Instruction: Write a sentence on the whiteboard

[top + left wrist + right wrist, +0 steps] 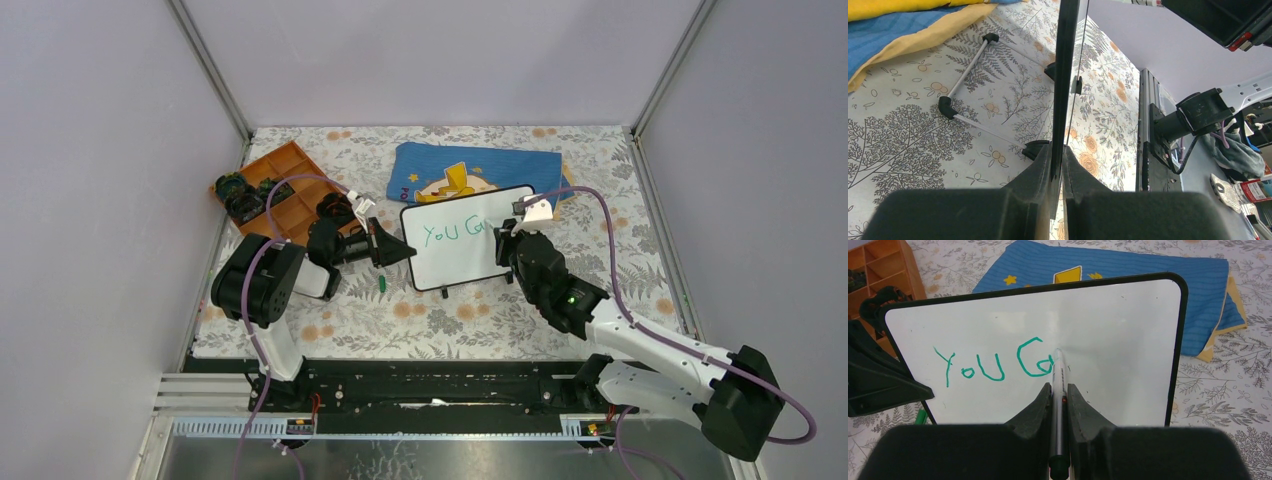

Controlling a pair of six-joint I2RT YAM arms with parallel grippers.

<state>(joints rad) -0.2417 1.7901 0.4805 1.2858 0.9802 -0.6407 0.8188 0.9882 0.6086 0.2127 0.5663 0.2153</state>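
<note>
— Where is the whiteboard (470, 262)?
— Mid-table, propped on its feet. The blue cloth (480, 165) lies at its twelve o'clock, and a wooden tray (290, 190) sits at its ten.
— And the left gripper (1058, 150)?
— It is at the board's nine o'clock, clamped on the black frame edge.
— The right gripper (1059, 390)?
— It is at three o'clock, closed around a marker (1057, 375) whose tip is against the white face.
— The sentence (993, 365)?
— Green "YoU" and a "C", with another letter begun at the tip.
</note>
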